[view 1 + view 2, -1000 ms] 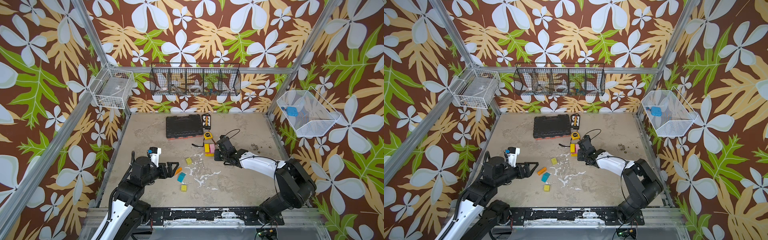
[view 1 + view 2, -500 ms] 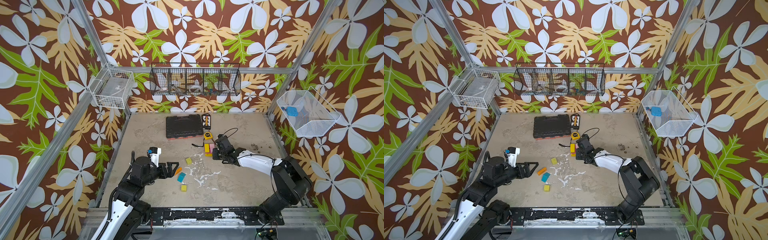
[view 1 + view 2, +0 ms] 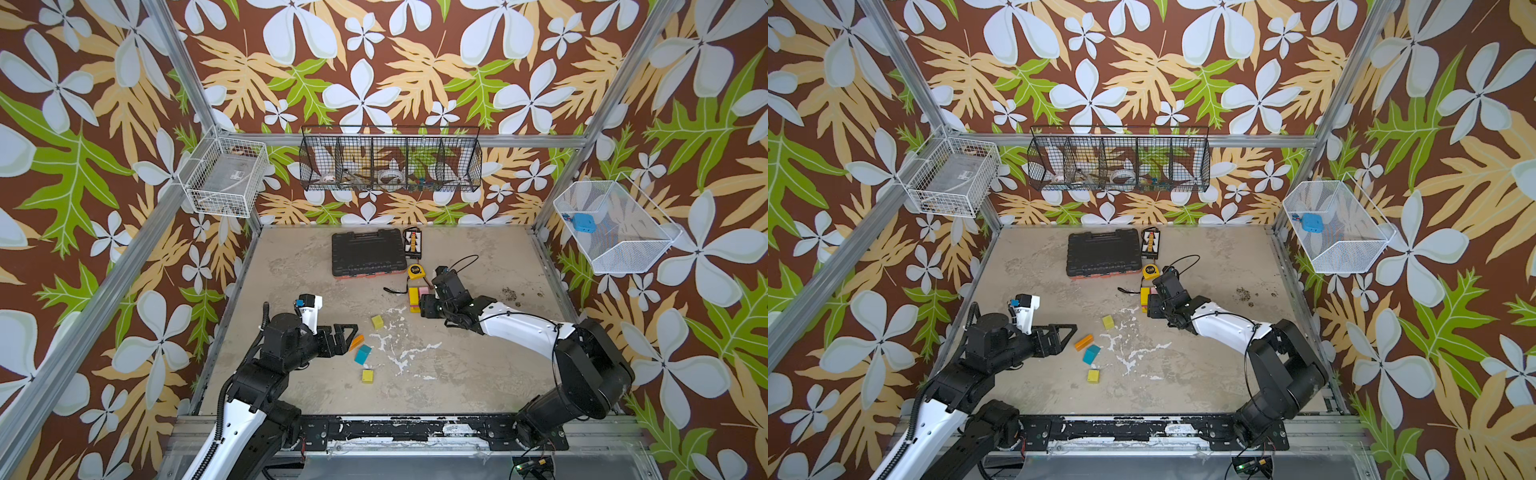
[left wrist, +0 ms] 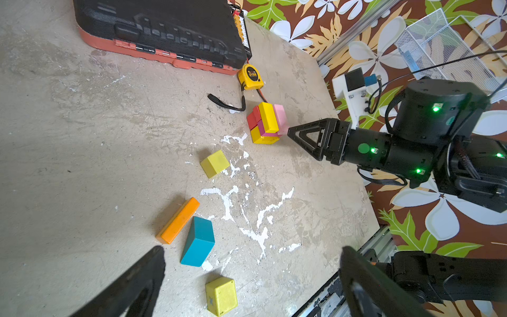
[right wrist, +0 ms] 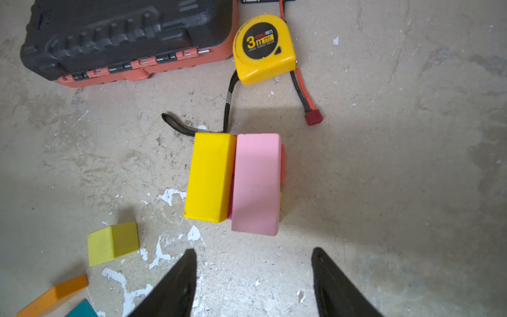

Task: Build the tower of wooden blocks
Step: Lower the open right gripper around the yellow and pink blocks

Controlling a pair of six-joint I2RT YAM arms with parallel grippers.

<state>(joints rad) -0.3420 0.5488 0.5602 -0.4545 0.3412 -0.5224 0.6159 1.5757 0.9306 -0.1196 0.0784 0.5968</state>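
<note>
Right gripper [image 5: 253, 250], newly wider (tower [image 5: 255, 184] half-hidden)

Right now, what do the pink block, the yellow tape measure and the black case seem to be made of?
Pink block: probably painted wood, matte; flat even colour, softly rounded edges.
Tape measure: likely glossy plastic; smooth shell, printed label.
Black case: likely moulded plastic, dull; ribbed relief on lid, orange latches.

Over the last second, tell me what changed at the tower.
The right gripper opened and let go of the pink block, now lying beside the yellow block on the tower. The left gripper stayed open and still; the loose blocks did not move.
</note>
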